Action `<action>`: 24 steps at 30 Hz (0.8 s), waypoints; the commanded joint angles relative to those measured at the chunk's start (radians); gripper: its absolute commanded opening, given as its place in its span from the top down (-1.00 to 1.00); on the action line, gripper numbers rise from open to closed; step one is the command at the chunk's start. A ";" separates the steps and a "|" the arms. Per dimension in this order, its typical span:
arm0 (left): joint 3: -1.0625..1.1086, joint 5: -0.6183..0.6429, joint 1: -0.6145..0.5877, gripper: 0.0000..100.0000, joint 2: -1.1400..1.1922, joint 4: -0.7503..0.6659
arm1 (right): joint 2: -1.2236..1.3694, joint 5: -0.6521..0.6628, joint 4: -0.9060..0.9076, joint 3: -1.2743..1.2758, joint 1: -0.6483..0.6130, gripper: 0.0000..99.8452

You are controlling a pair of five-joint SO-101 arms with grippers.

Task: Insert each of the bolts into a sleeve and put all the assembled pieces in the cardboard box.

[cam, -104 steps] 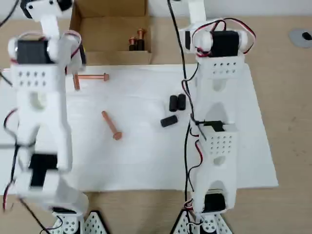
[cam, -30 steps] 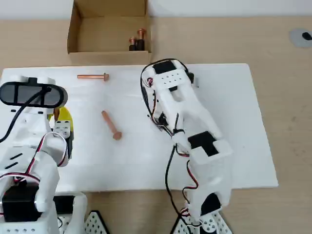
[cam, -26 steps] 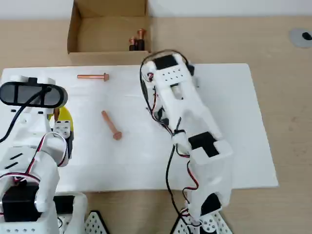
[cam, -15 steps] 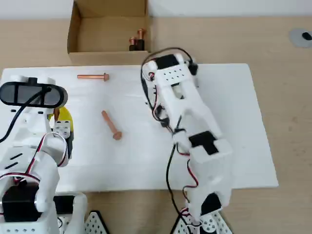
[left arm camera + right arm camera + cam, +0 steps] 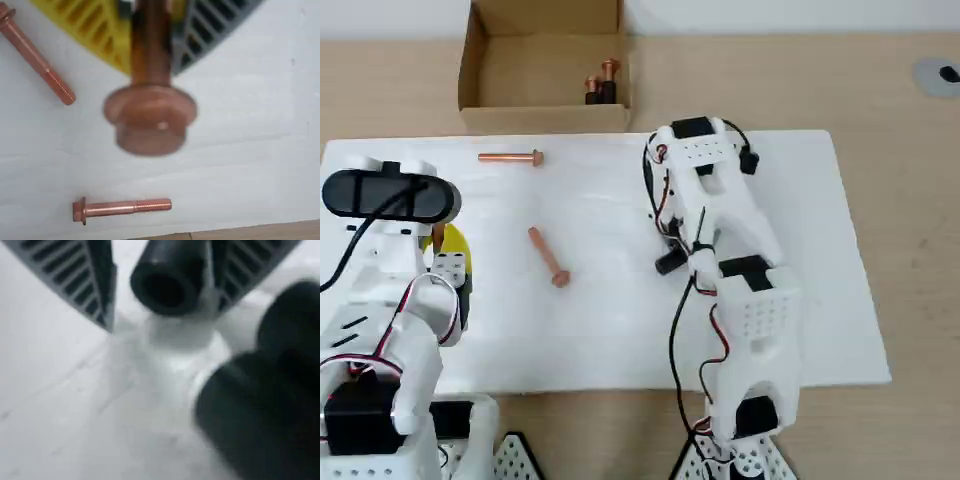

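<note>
My left gripper (image 5: pixel 151 70) is shut on a copper bolt (image 5: pixel 150 117), whose head hangs below the yellow and grey fingers. In the high view this gripper (image 5: pixel 450 258) sits at the left of the white sheet (image 5: pixel 600 330). Two loose bolts (image 5: pixel 510 157) (image 5: pixel 549 257) lie on the sheet. My right gripper (image 5: pixel 162 315) is open around a black sleeve (image 5: pixel 170 277), which touches one finger and stands apart from the other. Two more sleeves (image 5: pixel 295 315) (image 5: pixel 240 405) lie close beside it. One sleeve (image 5: pixel 668 262) shows by the right arm.
The cardboard box (image 5: pixel 470 70) stands beyond the sheet's far edge with bolt-and-sleeve pieces (image 5: pixel 600 85) in its right corner. The right arm (image 5: pixel 720 220) stretches up the sheet's middle right. The two loose bolts lie between the two arms.
The right arm has swung to the right over the last second, uncovering a sleeve at its left. The left arm has kept still with its bolt.
</note>
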 commanded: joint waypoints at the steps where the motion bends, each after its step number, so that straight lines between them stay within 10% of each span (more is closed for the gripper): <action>1: -0.006 -0.005 -0.014 0.99 -0.008 0.002 | -0.004 -0.009 0.000 0.001 -0.042 0.69; 24: -0.017 -0.005 -0.015 0.99 -0.008 0.023 | -0.008 0.072 0.075 -0.194 -0.054 0.98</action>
